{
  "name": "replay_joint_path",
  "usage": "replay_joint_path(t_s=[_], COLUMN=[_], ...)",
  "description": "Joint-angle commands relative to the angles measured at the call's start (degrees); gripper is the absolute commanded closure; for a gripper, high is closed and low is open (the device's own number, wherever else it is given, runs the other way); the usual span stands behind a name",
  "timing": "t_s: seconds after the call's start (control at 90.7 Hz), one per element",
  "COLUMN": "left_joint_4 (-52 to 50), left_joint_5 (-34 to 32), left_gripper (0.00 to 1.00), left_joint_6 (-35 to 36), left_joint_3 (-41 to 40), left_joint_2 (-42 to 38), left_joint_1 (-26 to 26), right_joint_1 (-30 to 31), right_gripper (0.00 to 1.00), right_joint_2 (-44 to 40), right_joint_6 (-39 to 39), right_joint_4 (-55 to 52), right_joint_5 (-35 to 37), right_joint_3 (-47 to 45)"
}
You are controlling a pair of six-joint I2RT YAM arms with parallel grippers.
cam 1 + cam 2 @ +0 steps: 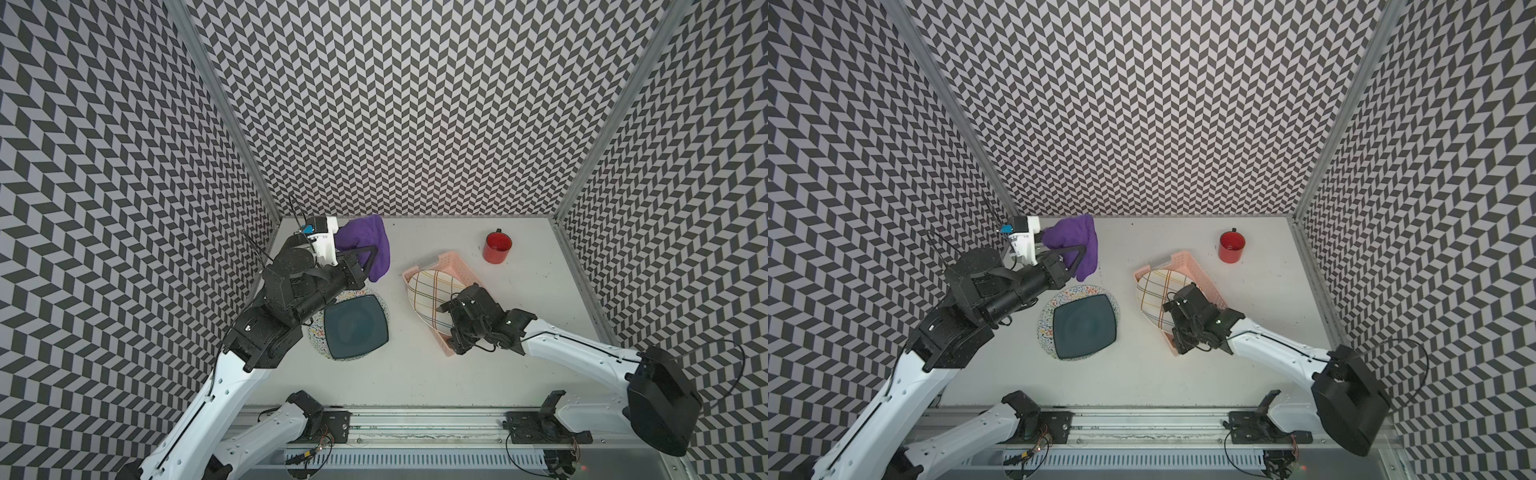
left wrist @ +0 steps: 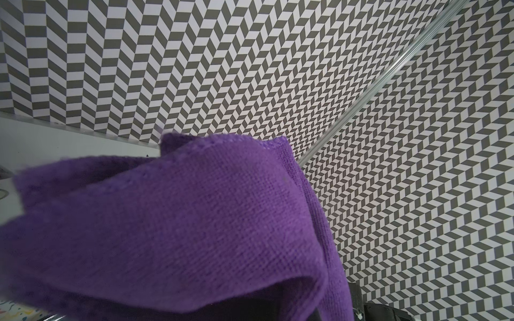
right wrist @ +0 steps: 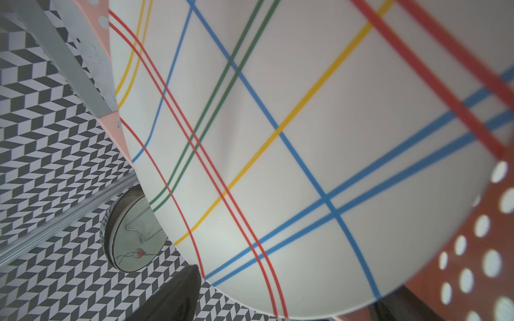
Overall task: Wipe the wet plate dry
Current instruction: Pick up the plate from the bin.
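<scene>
With the purple cloth (image 1: 368, 245) clamped in the left pincer (image 1: 365, 266) near the surface's far-left corner, the wide-open right pincer (image 1: 446, 309) reaches the plaid plate (image 1: 430, 291) leaning in the pink basket (image 1: 451, 259); closing on its rim likely comes next.

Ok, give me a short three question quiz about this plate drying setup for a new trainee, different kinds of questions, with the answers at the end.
1. True or false: the left gripper holds the purple cloth up off the table.
2. Multiple choice: where is the striped plate? A) flat on the table B) leaning in the pink basket C) on top of the red mug
3. Fill in: the dark square plate sits on top of a ______ round plate.

Key: 1 true; 2 B; 3 speckled
</scene>
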Motion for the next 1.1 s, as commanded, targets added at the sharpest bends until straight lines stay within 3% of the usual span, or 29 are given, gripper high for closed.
replay_joint_path(t_s=[0.0,0.077,0.298,0.463,0.75,0.937,1.092], left_joint_4=[1.92,1.79,1.43,1.61,1.53,1.18,0.06], left_joint_5=[0.86,0.78,0.83,1.51,2.1,2.62,5.08], left_gripper=[1.0,1.0,1.0,1.0,1.0,1.0,1.0], left_joint_6=[-0.4,-0.47,-0.53,-0.53,-0.65,-0.14,2.97], left_joint_3=[-0.49,-0.55,-0.52,0.12,0.45,0.87,2.72], left_joint_2=[-0.67,-0.9,-0.95,0.11,0.64,1.08,3.31], left_joint_1=[0.46,0.52,0.73,0.82,0.91,0.91,0.91], right_joint_1=[-0.78,-1.39,-2.08,-2.09,-2.84,-3.22,-3.4], right_gripper=[0.06,0.13,0.59,0.78,1.0,1.0,1.0], right_joint_2=[1.48,0.86,-6.38,-10.82,-18.04,-22.9,-29.73], right_joint_6=[0.77,0.69,1.77,3.57,1.03,-6.63,-19.3], right_joint_4=[1.93,2.17,7.37,10.27,13.99,11.32,9.81], right_joint_5=[-0.28,0.97,5.29,7.29,13.12,16.04,22.06], right_joint_3=[-0.99,-1.26,-7.92,-13.08,-17.03,-14.35,-8.74])
